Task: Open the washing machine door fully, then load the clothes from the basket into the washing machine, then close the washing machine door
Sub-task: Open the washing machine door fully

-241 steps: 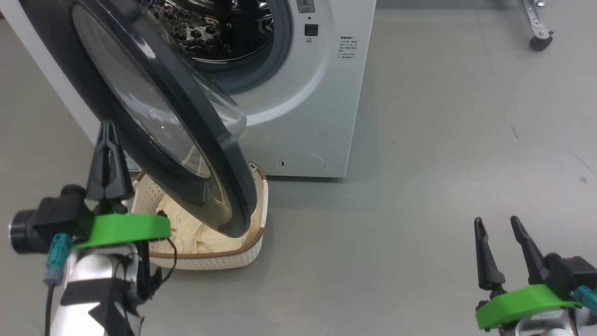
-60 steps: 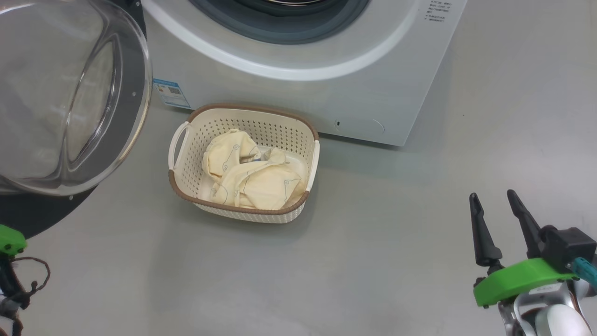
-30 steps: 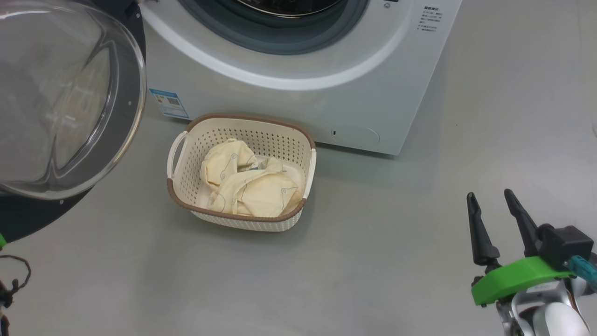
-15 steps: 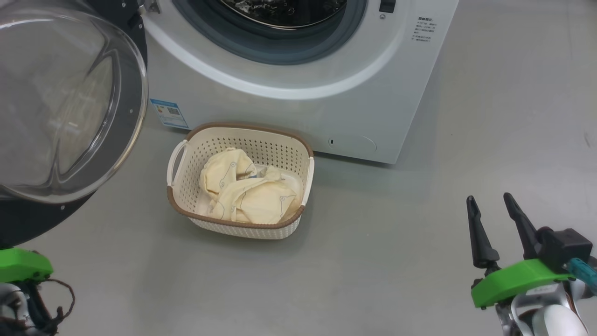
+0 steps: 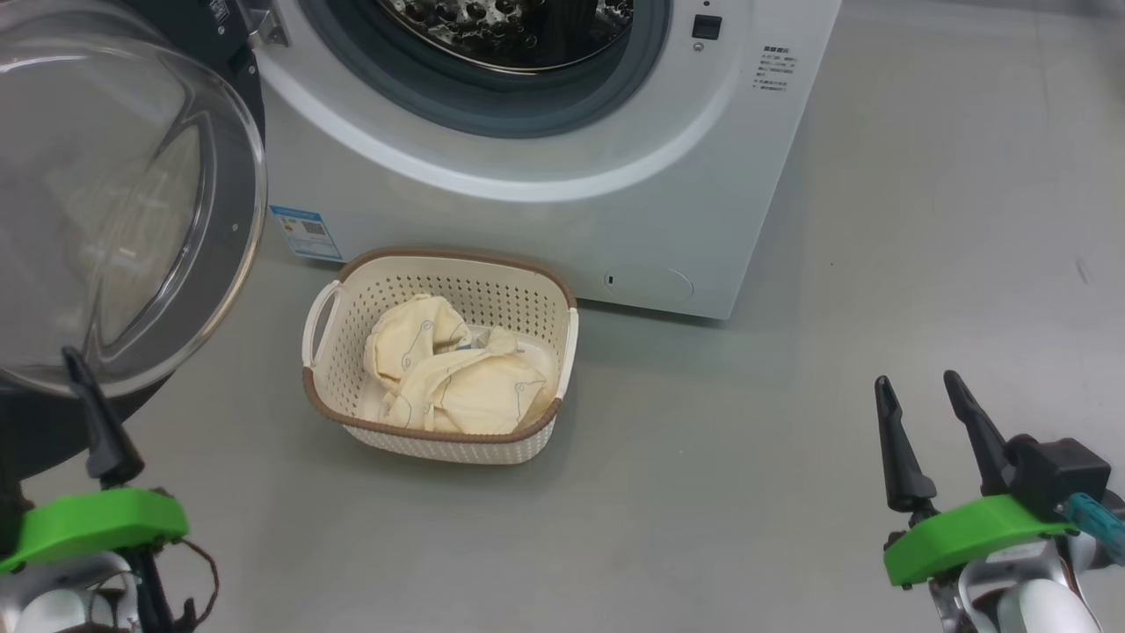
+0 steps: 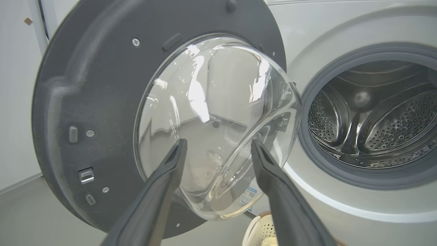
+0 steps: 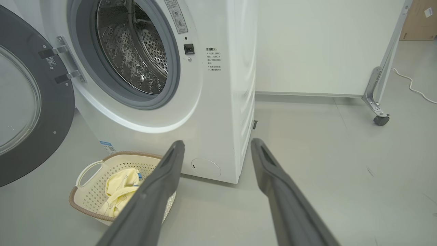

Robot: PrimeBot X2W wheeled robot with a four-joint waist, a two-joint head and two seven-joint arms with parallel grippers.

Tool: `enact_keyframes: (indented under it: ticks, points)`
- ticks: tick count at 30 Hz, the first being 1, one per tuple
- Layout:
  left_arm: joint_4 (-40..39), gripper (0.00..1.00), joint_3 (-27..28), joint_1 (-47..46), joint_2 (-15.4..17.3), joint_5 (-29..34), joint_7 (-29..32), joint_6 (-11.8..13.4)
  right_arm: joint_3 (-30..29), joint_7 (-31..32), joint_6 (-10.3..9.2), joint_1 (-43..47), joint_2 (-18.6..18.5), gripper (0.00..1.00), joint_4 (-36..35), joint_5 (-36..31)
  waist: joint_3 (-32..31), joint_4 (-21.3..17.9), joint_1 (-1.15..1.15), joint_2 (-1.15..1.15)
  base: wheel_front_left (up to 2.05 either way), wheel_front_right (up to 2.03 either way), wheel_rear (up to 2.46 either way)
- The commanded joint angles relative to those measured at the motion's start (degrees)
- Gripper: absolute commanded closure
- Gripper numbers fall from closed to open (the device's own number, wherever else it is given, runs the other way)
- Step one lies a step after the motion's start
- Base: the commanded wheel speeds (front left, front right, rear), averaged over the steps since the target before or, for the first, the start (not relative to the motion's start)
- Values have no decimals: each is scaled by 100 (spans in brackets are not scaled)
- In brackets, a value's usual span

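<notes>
A grey floor is spread before the white washing machine, whose door, dark-rimmed with a bulging clear glass centre, is swung wide. The cream, brown-rimmed basket is set just before the machine, with pale yellow clothes bundled inside. The left gripper is spread open and empty near the door glass. The right gripper, likewise open and empty, is held well right of the basket.

Long dark fingers of the right gripper spread wide, big white front-loading washing machine ahead, round black-rimmed glass door wide open, pale yellow clothes in cream perforated plastic basket.
</notes>
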Motion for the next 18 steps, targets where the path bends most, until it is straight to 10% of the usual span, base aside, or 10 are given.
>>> enact_keyframes:
  ticks: [1, 18]
  points:
    - [-359, 0, 70, -32, 92, 134, 58, 21, 133, -77, -1, -69, -51, 0, -151, 31, -1, -46, 0, 0, 0, 0, 0]
    - [-504, 0, -965, 238, -325, 255, 330, -228, 430, -98, -1, -301, -51, 0, -60, -159, -68, -827, 0, 0, 0, 0, 0]
